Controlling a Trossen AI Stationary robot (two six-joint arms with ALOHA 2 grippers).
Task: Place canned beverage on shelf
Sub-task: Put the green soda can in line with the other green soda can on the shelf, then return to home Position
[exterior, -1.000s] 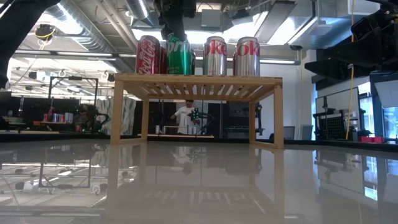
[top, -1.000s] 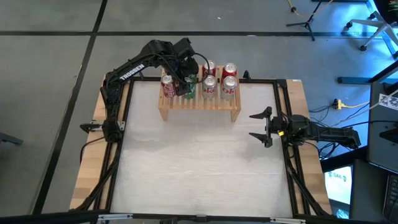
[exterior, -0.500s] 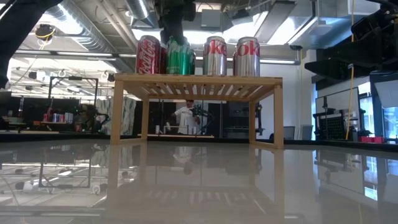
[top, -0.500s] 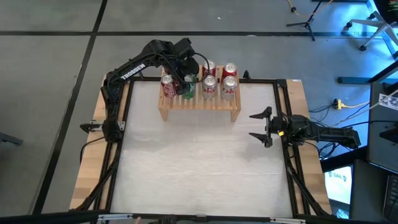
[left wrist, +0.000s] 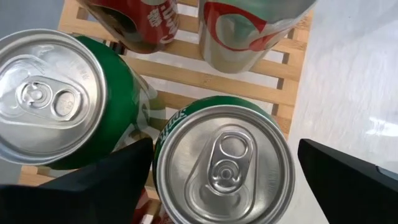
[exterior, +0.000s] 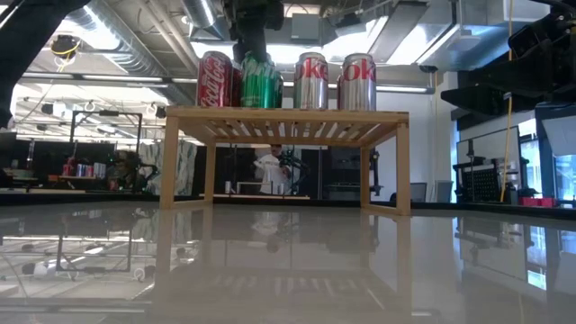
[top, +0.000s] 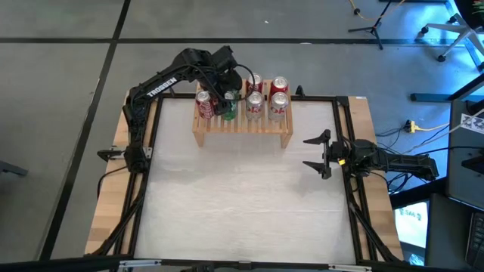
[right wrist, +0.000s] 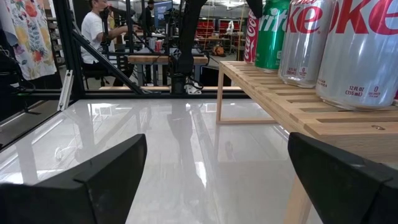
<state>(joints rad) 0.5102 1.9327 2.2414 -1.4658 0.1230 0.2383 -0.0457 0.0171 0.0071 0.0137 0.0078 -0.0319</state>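
From my remote station, the glossy white tabletop [top: 242, 196] lies bare across its near half, mirror-smooth in the low view. At its right edge my right end effector [top: 316, 155] hovers above the tabletop with its dark fingers spread wide, the arm stretched in from the right side.

Toward the far edge stands the shelf [top: 242, 127], a low light-wood rack of parallel slats on short side legs. On its left part, nearest the front, a green can [left wrist: 224, 165] stands upright, brushed-aluminium lid and pull tab facing my left wrist camera. My left end effector [top: 225, 97] hangs directly over it, fingers [left wrist: 112, 180] wide either side of the can and clear of its wall. A second green can [left wrist: 62, 102] sits just beside it on the slats.

A red cola can [exterior: 214, 79] stands at the shelf's left end, and two silver diet cola cans [exterior: 311, 81] stand to the right. The left arm reaches in from the tabletop's left edge, elbow raised, wrist bent straight down over the shelf.
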